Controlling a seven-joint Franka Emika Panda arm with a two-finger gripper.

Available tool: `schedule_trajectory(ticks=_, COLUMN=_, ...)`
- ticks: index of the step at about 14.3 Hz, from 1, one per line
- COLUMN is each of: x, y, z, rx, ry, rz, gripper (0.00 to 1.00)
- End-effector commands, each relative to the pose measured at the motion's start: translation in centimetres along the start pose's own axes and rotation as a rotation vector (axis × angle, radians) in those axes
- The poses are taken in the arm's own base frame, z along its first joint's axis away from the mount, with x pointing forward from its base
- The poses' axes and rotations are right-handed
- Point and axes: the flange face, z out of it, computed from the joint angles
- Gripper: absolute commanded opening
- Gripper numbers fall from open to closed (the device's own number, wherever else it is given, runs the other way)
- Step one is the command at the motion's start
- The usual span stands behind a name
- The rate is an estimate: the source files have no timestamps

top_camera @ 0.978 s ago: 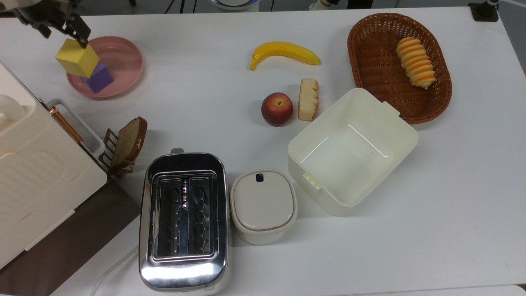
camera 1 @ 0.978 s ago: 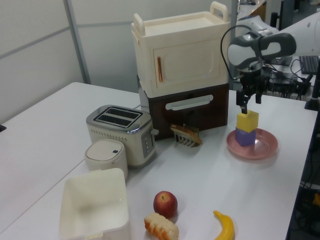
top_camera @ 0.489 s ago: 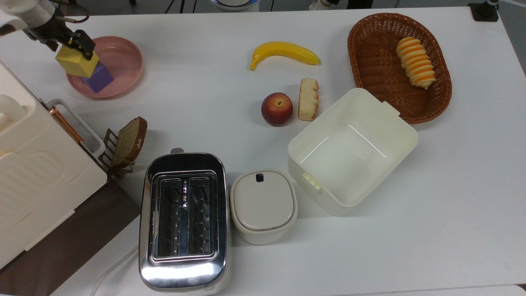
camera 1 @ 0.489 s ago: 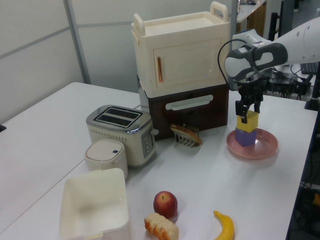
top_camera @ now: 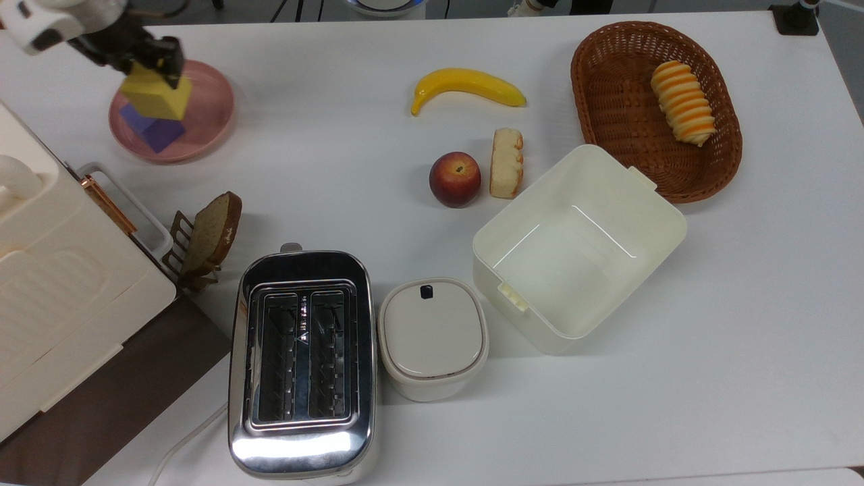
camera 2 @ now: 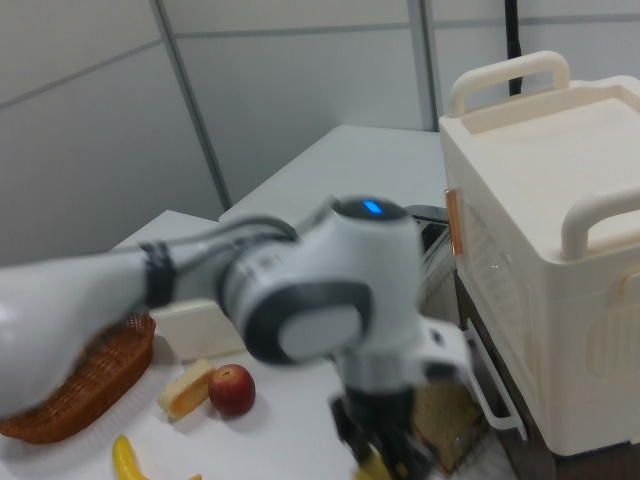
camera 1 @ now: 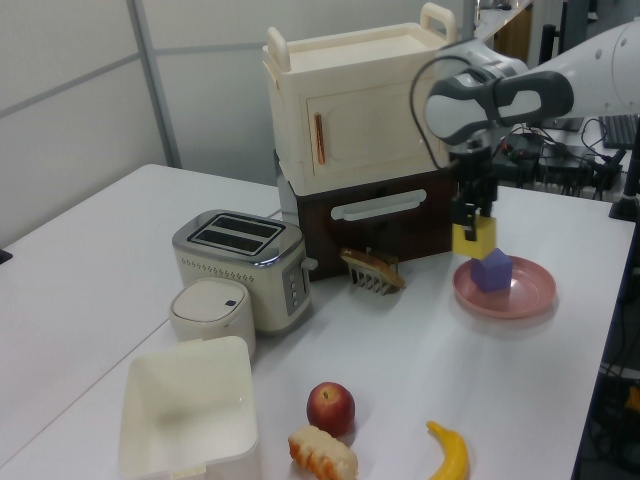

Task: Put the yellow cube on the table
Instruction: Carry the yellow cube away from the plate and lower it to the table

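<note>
Toaster [camera 1: 240,262] up front in the left view, bread rack [camera 1: 372,270] behind it. Farther back, gripper [camera 1: 472,222] clamped on yellow cube [camera 1: 473,240], held in the air over pink plate [camera 1: 520,298] beside purple cube [camera 1: 492,270], above table [camera 1: 90,270].

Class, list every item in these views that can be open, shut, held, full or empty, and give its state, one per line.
Two-finger gripper: shut on the matte yellow cube, lifted above the round pink plate.
Small purple cube: resting on the pink plate.
Chrome toaster: slots empty.
Cream square tub: open, empty.
Small white lidded pot: lid on.
Brown wicker basket: holding a striped roll.
</note>
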Motion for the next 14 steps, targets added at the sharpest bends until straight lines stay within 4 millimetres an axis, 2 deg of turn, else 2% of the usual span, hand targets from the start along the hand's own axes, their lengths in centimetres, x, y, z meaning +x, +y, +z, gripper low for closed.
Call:
schedule_trajectory(ticks=1, x=-0.2, y=-11.1, z=-3.0, rx=-0.014, ry=-0.016, rz=-0.035, gripper=0.40)
schedule_trajectory(ticks=3, x=0.8, y=-16.2, z=-2.1, rx=-0.036, ry=-0.028, rz=-0.028, gripper=0.43)
schedule_trajectory(ticks=6, x=2.3, y=-21.4, z=0.5, rx=-0.059, ry=-0.053, rz=-0.059, gripper=0.44)
schedule_trajectory(ticks=8, x=3.4, y=-23.4, z=1.5, rx=-0.068, ry=-0.016, rz=-0.047, gripper=0.56)
schedule_trajectory(ticks=10, x=4.3, y=-24.4, z=2.8, rx=-0.074, ry=0.000, rz=-0.045, gripper=0.71)
schedule_trajectory(ticks=12, x=4.9, y=-24.8, z=3.8, rx=-0.076, ry=-0.001, rz=-0.046, gripper=1.00)
schedule_trajectory(ticks=14, x=4.9, y=-25.0, z=3.6, rx=-0.075, ry=0.001, rz=-0.048, gripper=1.00)
